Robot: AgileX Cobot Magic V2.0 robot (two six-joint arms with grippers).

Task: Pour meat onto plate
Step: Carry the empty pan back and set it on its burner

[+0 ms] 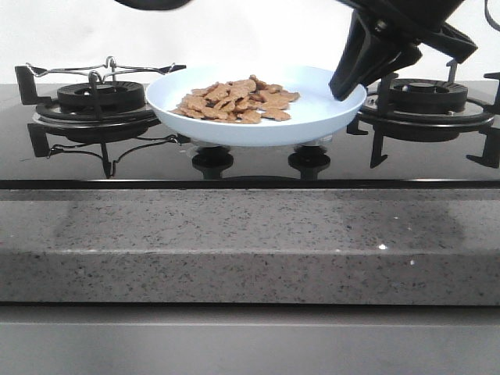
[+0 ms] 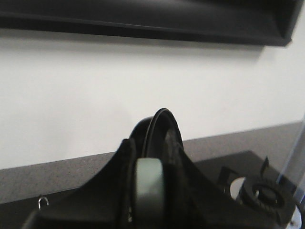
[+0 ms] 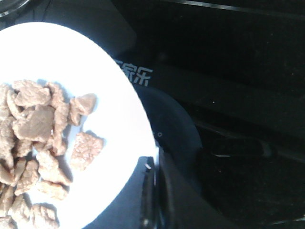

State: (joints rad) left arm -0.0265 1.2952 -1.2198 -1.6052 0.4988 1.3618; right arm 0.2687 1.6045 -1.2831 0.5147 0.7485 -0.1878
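Observation:
The pale-blue plate (image 1: 332,105) sits level over the middle of the black hob, between the two burners. A heap of golden-brown meat (image 1: 238,100) lies on its left half. My right gripper (image 1: 344,88) comes down from the upper right and is shut on the plate's right rim. The right wrist view shows the plate (image 3: 112,90), the meat (image 3: 38,124) and the right gripper (image 3: 153,191) clamped on the rim. In the left wrist view my left gripper (image 2: 150,164) is shut on the grey handle (image 2: 149,191) of a black frying pan (image 2: 164,126), seen edge-on and raised before the white wall.
Black burner grates stand left (image 1: 101,98) and right (image 1: 428,95) of the plate. Two knobs (image 1: 212,161) sit at the hob's front. A grey speckled counter edge (image 1: 250,242) runs across the foreground. A dark shape (image 1: 152,3) shows at the top edge.

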